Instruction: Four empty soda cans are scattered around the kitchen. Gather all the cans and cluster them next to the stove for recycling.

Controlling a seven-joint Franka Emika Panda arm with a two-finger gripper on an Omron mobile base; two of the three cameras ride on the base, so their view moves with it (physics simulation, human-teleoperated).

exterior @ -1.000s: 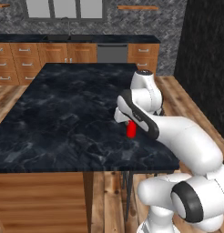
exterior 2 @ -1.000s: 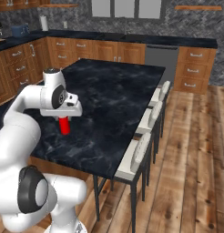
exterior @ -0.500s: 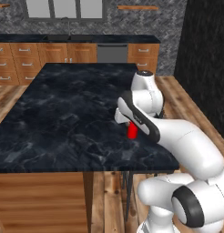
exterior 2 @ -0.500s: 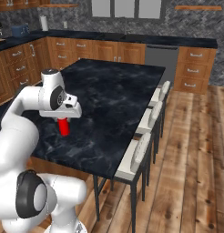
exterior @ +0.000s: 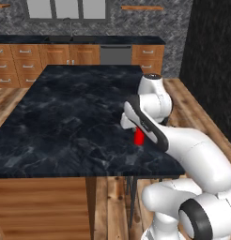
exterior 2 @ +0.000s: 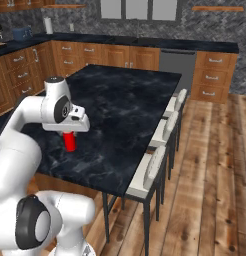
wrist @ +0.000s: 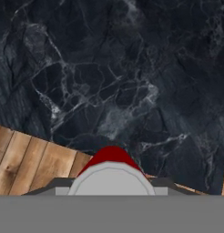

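Gripper (exterior 2: 69, 134) stays clamped on the small bright red soda can with the silvery top (exterior 2: 69, 142), which hangs upright just above the black marbled island counter (exterior 2: 120, 105), near its near right part in the left base view. Against the earlier frames little has changed: the can sits at almost the same spot over the counter, perhaps a touch lower in the pictures, and the white arm keeps the same bent pose. The reddish-brown wood cabinets (exterior 2: 130, 56) along the far wall and the row of white stools with dark legs (exterior 2: 154, 167) at the island's right side stand as before.

The can's upper part is hidden under the white hand in both base views; only its red lower body (exterior: 138, 137) shows. In the hand view the silvery top (wrist: 111, 179) and a red rim are cut off by the bottom edge, with marbled counter beyond and wood plank floor (wrist: 27, 164) at the left. The fingertips themselves cannot be made out.

No brand, label or writing can be read on the can or elsewhere.
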